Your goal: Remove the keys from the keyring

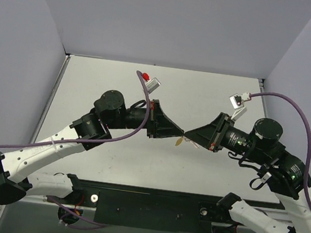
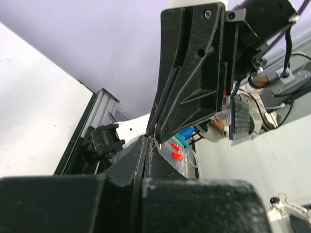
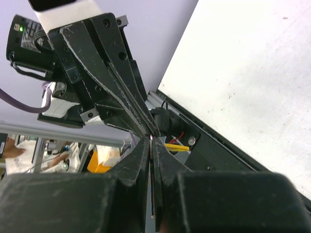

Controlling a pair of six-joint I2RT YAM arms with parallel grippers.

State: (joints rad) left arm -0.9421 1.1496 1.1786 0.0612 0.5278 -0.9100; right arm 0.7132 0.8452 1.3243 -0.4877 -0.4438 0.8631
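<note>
Keyring (image 1: 181,142) dangles just under the meeting tips of left hand (image 1: 179,132) and right hand (image 1: 190,136); both clenched.

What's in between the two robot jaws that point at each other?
Hardly any gap: in the top view the left jaws and right jaws meet tip to tip. The tiny yellow-orange key shows just beside that spot.

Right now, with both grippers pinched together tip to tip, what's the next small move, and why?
Probably draw the left gripper and right gripper slowly apart. Both are shut, tips meeting, with the yellow key sticking out right beside them; a gentle pull should show what comes free.
</note>
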